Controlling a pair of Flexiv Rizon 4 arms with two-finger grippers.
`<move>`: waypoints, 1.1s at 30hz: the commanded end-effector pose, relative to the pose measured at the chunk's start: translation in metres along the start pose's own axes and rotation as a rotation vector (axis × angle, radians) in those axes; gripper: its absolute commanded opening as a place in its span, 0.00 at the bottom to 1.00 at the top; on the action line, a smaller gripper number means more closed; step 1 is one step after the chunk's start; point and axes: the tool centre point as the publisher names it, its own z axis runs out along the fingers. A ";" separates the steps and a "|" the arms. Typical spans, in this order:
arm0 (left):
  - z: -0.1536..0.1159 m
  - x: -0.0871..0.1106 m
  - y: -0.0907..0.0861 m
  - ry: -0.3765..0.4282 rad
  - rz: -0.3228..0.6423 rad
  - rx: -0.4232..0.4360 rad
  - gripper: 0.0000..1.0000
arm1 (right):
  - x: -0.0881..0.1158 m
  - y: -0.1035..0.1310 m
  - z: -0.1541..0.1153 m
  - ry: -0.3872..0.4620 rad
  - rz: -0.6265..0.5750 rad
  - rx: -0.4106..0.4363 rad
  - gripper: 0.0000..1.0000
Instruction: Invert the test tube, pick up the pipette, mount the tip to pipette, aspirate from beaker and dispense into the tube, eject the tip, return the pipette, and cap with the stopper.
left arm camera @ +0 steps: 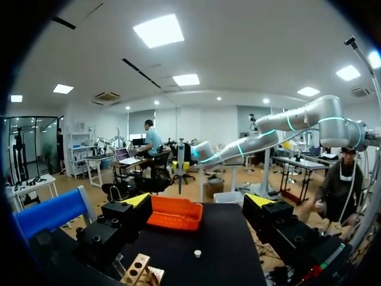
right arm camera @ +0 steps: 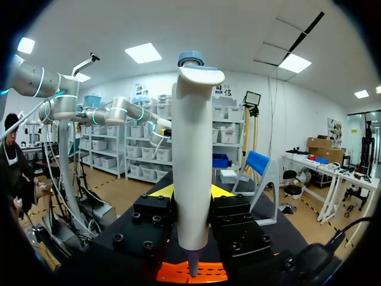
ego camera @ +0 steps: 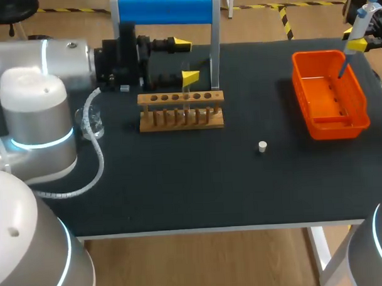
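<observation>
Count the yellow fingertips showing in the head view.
4. Two are on the left end effector, near the wooden rack; two are on the right end effector, beside the pipette over the orange bin.

Tool (right arm camera: pixel 191 192) grips the pipette (right arm camera: pixel 191 155) from both sides, with a yellow tip showing on each side of the body. Pipette stands upright, white barrel, grey-blue button on top, hooked rest just under it. Its narrow nose points down over an orange tray (right arm camera: pixel 209 273) under the tool. Black bench (right arm camera: pixel 269 205) lies beyond, with a blue stand (right arm camera: pixel 260 163) ahead on it.
</observation>
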 end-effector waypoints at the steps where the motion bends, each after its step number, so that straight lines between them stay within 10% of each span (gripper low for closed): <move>1: -0.002 0.005 0.002 -0.018 0.009 0.016 1.00 | 0.000 0.001 0.000 -0.001 0.000 0.004 0.00; 33: -0.003 0.005 0.000 -0.058 0.012 0.004 1.00 | 0.000 0.001 0.000 -0.001 0.000 0.004 0.00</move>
